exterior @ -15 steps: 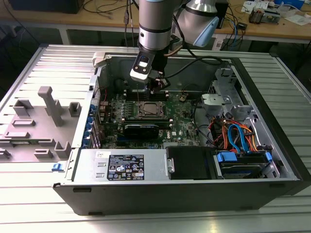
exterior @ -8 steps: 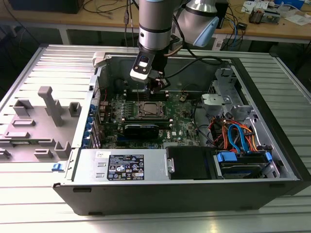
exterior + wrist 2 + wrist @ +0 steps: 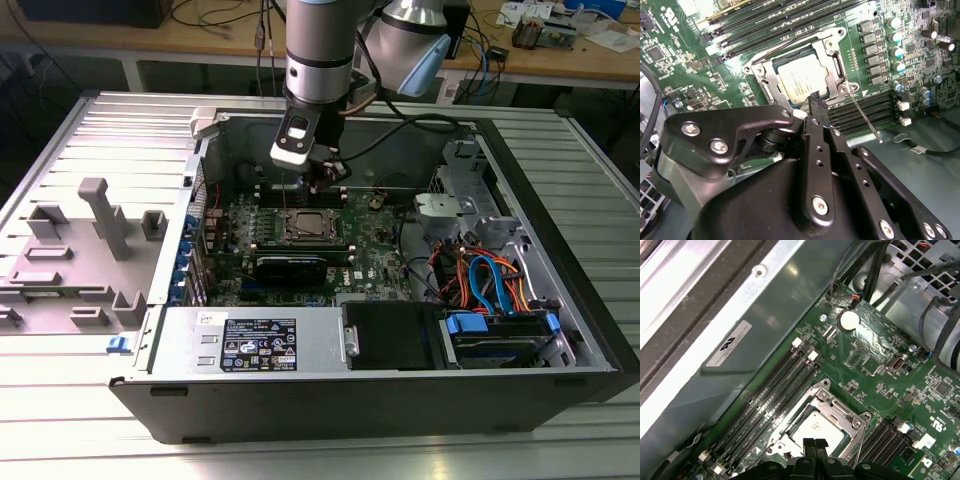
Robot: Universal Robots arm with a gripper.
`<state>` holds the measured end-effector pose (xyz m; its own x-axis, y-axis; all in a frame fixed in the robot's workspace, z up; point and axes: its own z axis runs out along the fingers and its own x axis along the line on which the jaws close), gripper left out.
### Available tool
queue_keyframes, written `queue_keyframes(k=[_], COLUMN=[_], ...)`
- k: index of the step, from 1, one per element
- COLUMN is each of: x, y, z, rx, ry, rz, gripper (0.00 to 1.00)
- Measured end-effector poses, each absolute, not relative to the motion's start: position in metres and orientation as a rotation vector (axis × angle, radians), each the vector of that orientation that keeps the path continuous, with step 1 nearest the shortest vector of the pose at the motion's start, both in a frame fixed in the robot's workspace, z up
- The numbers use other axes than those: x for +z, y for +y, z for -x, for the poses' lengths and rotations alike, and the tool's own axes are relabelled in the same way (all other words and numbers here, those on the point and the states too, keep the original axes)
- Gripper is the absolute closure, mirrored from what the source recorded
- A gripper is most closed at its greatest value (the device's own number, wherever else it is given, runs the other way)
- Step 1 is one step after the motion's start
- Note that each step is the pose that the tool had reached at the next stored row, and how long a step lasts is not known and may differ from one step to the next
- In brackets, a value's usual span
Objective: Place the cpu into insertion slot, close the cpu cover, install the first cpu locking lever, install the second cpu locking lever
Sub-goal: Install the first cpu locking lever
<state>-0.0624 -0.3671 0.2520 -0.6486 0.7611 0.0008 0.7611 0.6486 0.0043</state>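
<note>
The cpu [image 3: 800, 82] [image 3: 816, 426], a silvery square chip, lies in the insertion slot [image 3: 308, 228] on the green board. The cpu cover [image 3: 832, 52] [image 3: 840, 407], a thin metal frame, lies flat over it with the chip showing through its window. One thin locking lever [image 3: 865, 117] angles out loose from the socket's corner. Whether the lever [image 3: 785, 47] along the opposite side is latched I cannot tell. My gripper [image 3: 322, 185] [image 3: 816, 99] [image 3: 814, 444] hangs just above the socket's edge, shut with nothing between its fingers.
Long black memory slots [image 3: 770, 20] [image 3: 770, 390] flank the socket. A round coin battery [image 3: 848, 320] sits beyond them. A black card [image 3: 290, 268], the power supply [image 3: 250, 345] and coloured cables [image 3: 490, 280] crowd the case. Grey fixtures [image 3: 100, 220] stand at the exterior view's left.
</note>
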Motion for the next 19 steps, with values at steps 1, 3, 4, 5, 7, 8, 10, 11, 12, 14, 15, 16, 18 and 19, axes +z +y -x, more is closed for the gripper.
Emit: queue_keyframes(k=[1, 3, 4, 5, 7, 8, 10, 11, 12, 14, 15, 16, 18, 19], x=[0.2520, 0.2520, 0.2520, 0.2520, 0.2520, 0.2520, 0.2520, 0.2520, 0.2520, 0.2520, 0.2520, 0.2520, 0.2520, 0.2520], y=[-0.3671, -0.3671, -0.3671, -0.3671, -0.3671, -0.3671, -0.3671, -0.3671, -0.3671, -0.3671, -0.3671, -0.3671, -0.3671, -0.3671], z=[0.0624, 0.0624, 0.0624, 0.0624, 0.0624, 0.0624, 0.0624, 0.0624, 0.0624, 0.0624, 0.0624, 0.0624, 0.0624, 0.0624], rx=[0.007, 0.007, 0.007, 0.007, 0.007, 0.007, 0.007, 0.007, 0.007, 0.007, 0.007, 0.007, 0.007, 0.007], ry=[2.861, 2.882, 2.890, 2.897, 2.913, 2.920, 2.938, 2.946, 2.954, 2.970, 2.977, 2.984, 2.999, 3.005], rz=[-1.294, -1.248, -1.231, -1.212, -1.175, -1.157, -1.111, -1.090, -1.068, -1.023, -1.000, -0.980, -0.934, -0.914], gripper=[0.89, 0.89, 0.89, 0.89, 0.89, 0.89, 0.89, 0.89, 0.89, 0.89, 0.89, 0.89, 0.89, 0.89])
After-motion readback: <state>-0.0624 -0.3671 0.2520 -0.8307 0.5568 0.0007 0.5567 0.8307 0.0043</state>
